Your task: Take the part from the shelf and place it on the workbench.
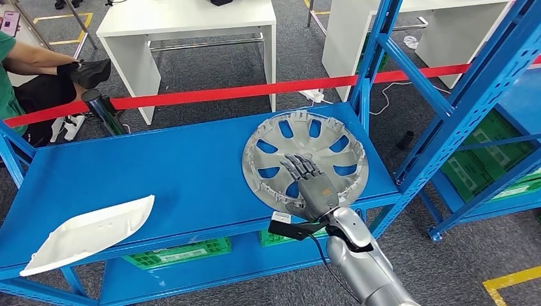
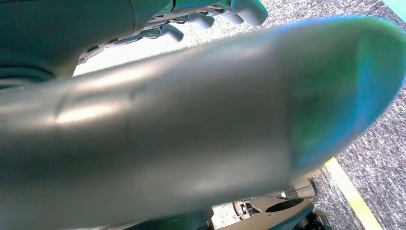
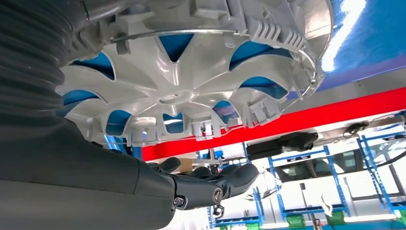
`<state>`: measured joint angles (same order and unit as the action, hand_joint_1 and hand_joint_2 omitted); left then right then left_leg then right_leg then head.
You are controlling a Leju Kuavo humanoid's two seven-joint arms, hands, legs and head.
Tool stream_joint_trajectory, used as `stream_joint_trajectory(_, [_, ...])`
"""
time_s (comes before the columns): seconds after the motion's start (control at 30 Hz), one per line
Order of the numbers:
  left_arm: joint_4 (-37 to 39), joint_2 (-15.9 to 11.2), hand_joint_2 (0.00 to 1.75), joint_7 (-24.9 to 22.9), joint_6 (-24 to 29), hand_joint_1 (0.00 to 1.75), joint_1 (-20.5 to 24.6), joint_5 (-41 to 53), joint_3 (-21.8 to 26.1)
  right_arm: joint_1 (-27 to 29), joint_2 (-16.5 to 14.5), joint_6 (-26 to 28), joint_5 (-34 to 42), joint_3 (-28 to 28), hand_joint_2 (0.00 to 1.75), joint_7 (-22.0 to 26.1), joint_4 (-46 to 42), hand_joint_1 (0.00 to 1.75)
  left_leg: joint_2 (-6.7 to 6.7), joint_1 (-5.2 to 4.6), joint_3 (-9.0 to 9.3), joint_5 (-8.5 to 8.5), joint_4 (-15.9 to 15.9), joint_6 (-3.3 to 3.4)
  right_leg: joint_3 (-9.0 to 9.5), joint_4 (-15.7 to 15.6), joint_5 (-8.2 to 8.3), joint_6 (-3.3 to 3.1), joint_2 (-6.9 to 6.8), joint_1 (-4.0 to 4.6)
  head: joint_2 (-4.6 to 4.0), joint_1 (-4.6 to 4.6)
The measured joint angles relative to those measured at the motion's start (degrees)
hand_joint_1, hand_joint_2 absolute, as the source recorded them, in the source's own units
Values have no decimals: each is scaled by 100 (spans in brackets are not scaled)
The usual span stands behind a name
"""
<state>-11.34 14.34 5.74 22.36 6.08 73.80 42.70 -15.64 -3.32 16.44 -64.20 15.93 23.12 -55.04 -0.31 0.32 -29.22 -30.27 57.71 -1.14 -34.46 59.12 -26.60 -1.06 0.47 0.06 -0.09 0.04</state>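
A silver wheel cover [image 1: 319,135] lies flat on the right end of the blue shelf [image 1: 178,166], its near edge at the shelf's front rim. My right hand [image 1: 312,188] reaches over that near edge with its fingers stretched toward the cover's middle. In the right wrist view the dark fingers [image 3: 215,184] stand apart from the ribbed face of the wheel cover [image 3: 177,91], with a gap between them and nothing held. My left hand [image 2: 215,14] hangs low, its fingers loose and empty beside a blurred silver surface.
A white moulded panel [image 1: 89,233] lies at the shelf's front left corner. Blue uprights [image 1: 376,51] flank the wheel cover, and a second rack [image 1: 485,83] stands to the right. Red tape [image 1: 223,94] runs behind the shelf. A seated person [image 1: 25,70] is far left, with white tables [image 1: 185,25] beyond.
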Motion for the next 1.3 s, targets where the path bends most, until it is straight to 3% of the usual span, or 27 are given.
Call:
stream_joint_trajectory(0.33, [-1,0,0,-18,-11,0,1,17,-37,66,-59,96,-170,-10,175,-245,-2,0,0,0,0,0,0,0,0,0,0,0,0,0,0,0])
stream_joint_trajectory(0.7, [-2,-2,0,60,59,0,-6,77,-130,230,-66,682,-680,-195,175,-588,-369,0,0,0,-1,0,0,0,0,0,0,0,0,0,0,0])
stream_joint_trajectory(1.3, [-1,-4,0,80,90,0,-27,60,-132,475,-66,697,-577,-306,175,-388,-1379,0,0,0,-1,0,0,0,-1,0,-1,0,0,0,0,1])
